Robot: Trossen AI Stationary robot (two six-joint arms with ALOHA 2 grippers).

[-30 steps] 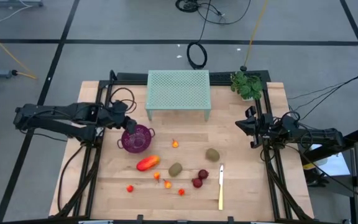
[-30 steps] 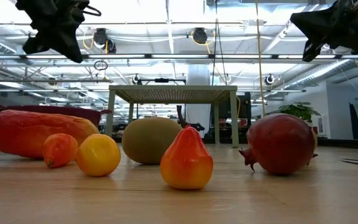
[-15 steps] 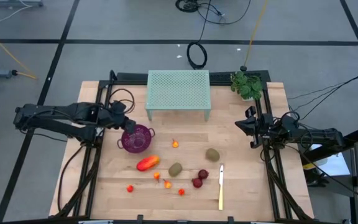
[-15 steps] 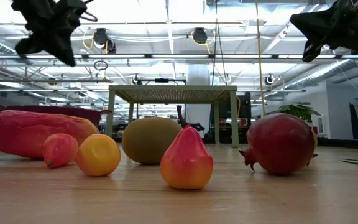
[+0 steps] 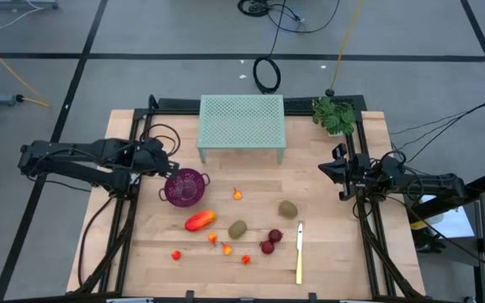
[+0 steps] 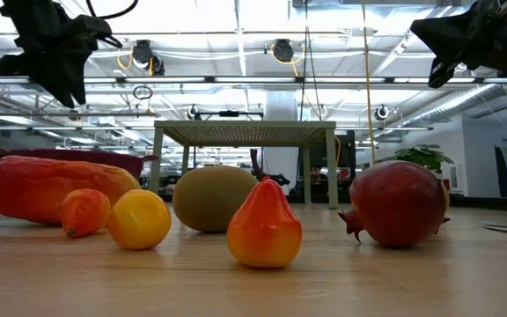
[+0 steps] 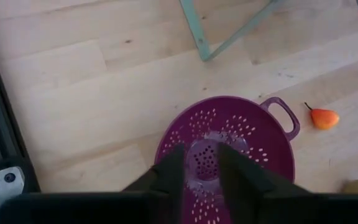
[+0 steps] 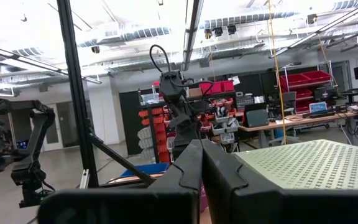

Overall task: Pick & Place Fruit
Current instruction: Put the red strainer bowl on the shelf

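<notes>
The fruit lies loose on the wooden table: an elongated red-orange piece (image 5: 199, 220), two kiwi-like ovals (image 5: 238, 228) (image 5: 288, 209), dark red round ones (image 5: 268, 247), several tiny orange-red balls (image 5: 226, 249) and a small pear (image 5: 237, 194). My left gripper (image 5: 162, 160) hovers open and empty above the far left side of the purple bowl (image 5: 183, 187); the left wrist view looks down between its fingers (image 7: 199, 168) into the empty bowl (image 7: 241, 124). My right gripper (image 5: 337, 172) waits, shut and empty, in the air at the table's right side.
A yellow-handled knife (image 5: 299, 252) lies near the front right of the fruit. A pale green mesh stand (image 5: 242, 126) stands at the far middle and a small plant (image 5: 333, 114) at the far right. Black frame rails (image 5: 133, 202) run along both sides.
My left gripper has shifted slightly toward the table's left edge, still over the purple bowl, sinking a little. The fruit and the bowl have stayed where they were.
</notes>
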